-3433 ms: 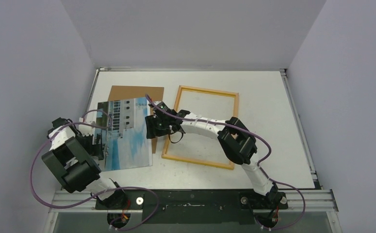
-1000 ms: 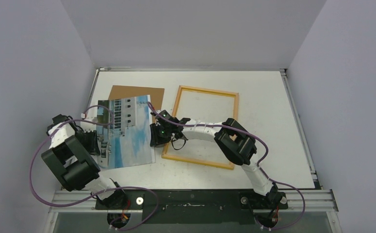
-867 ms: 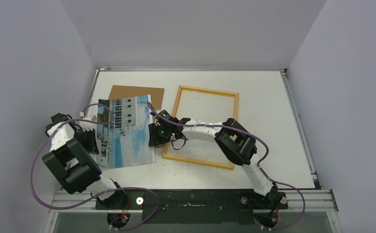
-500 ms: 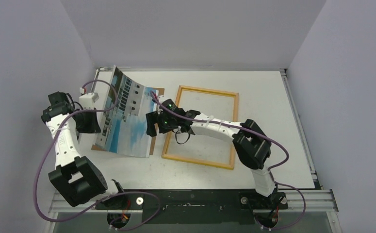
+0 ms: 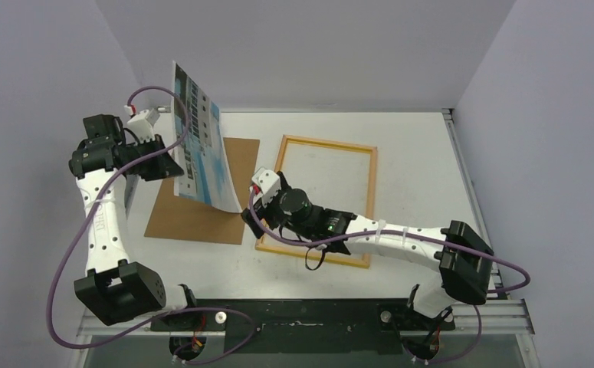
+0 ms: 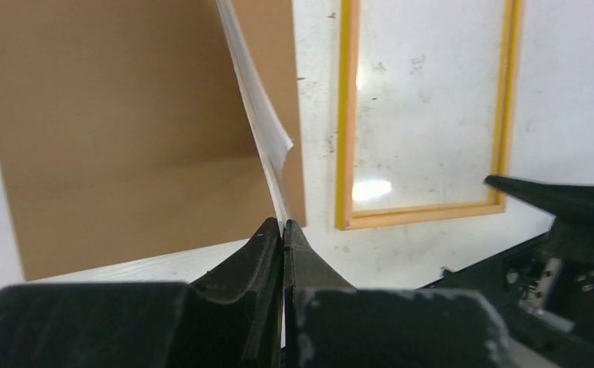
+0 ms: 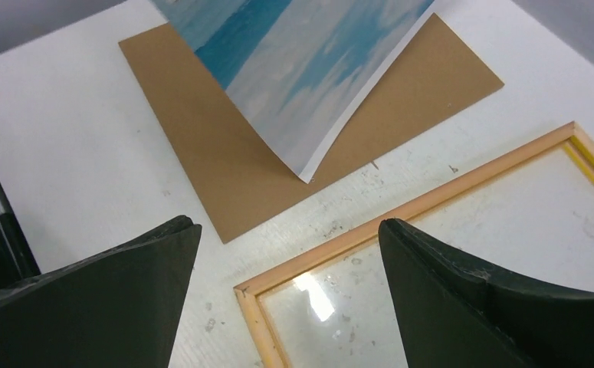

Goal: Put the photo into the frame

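Above the counter (image 5: 416, 169): photo (image 5: 198, 153) held aloft, pinched in clenched left claw (image 6: 282, 230), over brown backing panel (image 5: 190, 215); right claw (image 7: 284, 230) released, empty, at corner of frame (image 5: 327, 142) lying flat.

walls (image 5: 301, 46): pale lilac | table (image 5: 420, 169): white, scuffed | rail (image 5: 316, 313): silver-grey

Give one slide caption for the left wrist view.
Left gripper pinching the photo edge-on above the brown backing panel, frame beside it.
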Motion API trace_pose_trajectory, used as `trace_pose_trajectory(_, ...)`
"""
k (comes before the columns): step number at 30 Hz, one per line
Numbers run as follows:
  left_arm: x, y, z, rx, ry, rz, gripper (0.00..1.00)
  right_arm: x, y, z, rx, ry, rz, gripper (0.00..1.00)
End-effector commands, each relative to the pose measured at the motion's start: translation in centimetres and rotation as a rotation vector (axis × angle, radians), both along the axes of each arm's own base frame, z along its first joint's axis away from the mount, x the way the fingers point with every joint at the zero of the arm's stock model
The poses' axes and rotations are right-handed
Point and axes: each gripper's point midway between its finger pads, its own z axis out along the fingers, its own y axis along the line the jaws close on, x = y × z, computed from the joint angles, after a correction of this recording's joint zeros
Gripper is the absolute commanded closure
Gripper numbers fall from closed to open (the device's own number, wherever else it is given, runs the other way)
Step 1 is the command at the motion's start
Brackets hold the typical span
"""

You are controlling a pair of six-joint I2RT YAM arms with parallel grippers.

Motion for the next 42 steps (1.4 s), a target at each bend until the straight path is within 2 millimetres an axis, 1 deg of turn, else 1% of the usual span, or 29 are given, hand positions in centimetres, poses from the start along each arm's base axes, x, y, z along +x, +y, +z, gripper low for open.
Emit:
trace_pose_trajectory(1, 2.0, -2.4, 3.0, -0.124, -0.060, 0.057, 1.00, -0.5, 0.1, 4.3, 0.013, -0.314, 0.025, 0.10)
trace_pose_trajectory(3, 2.5, -2.5, 3.6, -0.134, -0.083, 0.085, 1.00, -1.0, 0.4, 4.2, -0.012, -0.351, 0.022, 0.10)
trace_pose_trajectory(5, 2.8, -2.6, 3.9, -0.138, -0.093, 0.104, 1.00, -1.5, 0.9, 4.2, 0.002, -0.376, 0.024, 0.10)
trace_pose_trajectory(8, 2.9, -2.8, 3.7, -0.138, -0.082, 0.117, 1.00, -2.1, 2.4, 4.1, 0.041, -0.387, 0.056, 0.10)
trace_pose_trajectory(12, 2.9, -2.6, 3.5, -0.132, -0.080, 0.130, 1.00, -2.1, 4.9, 4.5, 0.101, -0.375, 0.089, 0.10)
trace_pose_trajectory(13, 2.9, -2.6, 3.5, -0.130, -0.078, 0.129, 1.00, -2.0, 5.7, 4.9, 0.114, -0.377, 0.092, 0.10)
trace_pose_trajectory(14, 2.8, -2.6, 3.5, -0.127, -0.078, 0.128, 1.00, -1.8, 6.3, 4.9, 0.110, -0.379, 0.094, 0.10)
trace_pose_trajectory(18, 2.8, -2.6, 3.7, -0.124, -0.077, 0.119, 1.00, -1.3, 8.5, 3.8, 0.079, -0.388, 0.127, 0.08)
trace_pose_trajectory(21, 2.8, -2.6, 3.7, -0.123, -0.076, 0.114, 1.00, -0.6, 9.7, 3.2, 0.057, -0.410, 0.126, 0.06)
trace_pose_trajectory(25, 2.7, -2.7, 3.8, -0.119, -0.071, 0.103, 1.00, 1.6, 10.3, 2.9, 0.022, -0.456, 0.046, 0.01)
trace_pose_trajectory(26, 2.7, -2.7, 3.9, -0.119, -0.071, 0.099, 1.00, 2.2, 10.4, 2.5, 0.013, -0.463, 0.030, 0.03)
trace_pose_trajectory(29, 2.5, -2.8, 4.0, -0.119, -0.064, 0.094, 1.00, 3.9, 10.5, 2.3, 0.008, -0.485, -0.018, 0.11)
trace_pose_trajectory(31, 2.4, -2.8, 4.1, -0.120, -0.061, 0.091, 1.00, 4.7, 10.7, 2.7, 0.016, -0.501, -0.043, 0.20)
trace_pose_trajectory(32, 2.4, -2.8, 4.3, -0.119, -0.064, 0.090, 1.00, 5.0, 10.8, 2.8, 0.021, -0.505, -0.052, 0.29)
trace_pose_trajectory(33, 2.4, -2.8, 4.5, -0.118, -0.066, 0.090, 1.00, 5.2, 10.9, 3.0, 0.023, -0.508, -0.052, 0.43)
trace_pose_trajectory(35, 2.4, -2.8, 4.9, -0.115, -0.068, 0.089, 1.00, 5.4, 11.1, 3.6, 0.035, -0.513, -0.057, 0.73)
trace_pose_trajectory(36, 2.3, -2.9, 5.3, -0.114, -0.071, 0.083, 1.00, 5.5, 11.0, 3.9, 0.038, -0.516, -0.060, 0.82)
trace_pose_trajectory(37, 2.2, -3.0, 5.6, -0.115, -0.072, 0.077, 1.00, 5.5, 10.9, 4.4, 0.045, -0.520, -0.063, 0.85)
trace_pose_trajectory(39, 2.2, -3.1, 6.2, -0.117, -0.078, 0.071, 0.98, 5.4, 10.5, 5.3, 0.057, -0.526, -0.067, 0.87)
trace_pose_trajectory(40, 2.2, -3.2, 6.5, -0.117, -0.083, 0.069, 0.94, 5.2, 10.2, 5.8, 0.063, -0.527, -0.067, 0.88)
trace_pose_trajectory(42, 2.3, -3.2, 7.2, -0.112, -0.097, 0.067, 0.79, 4.9, 9.6, 7.0, 0.081, -0.518, -0.064, 0.90)
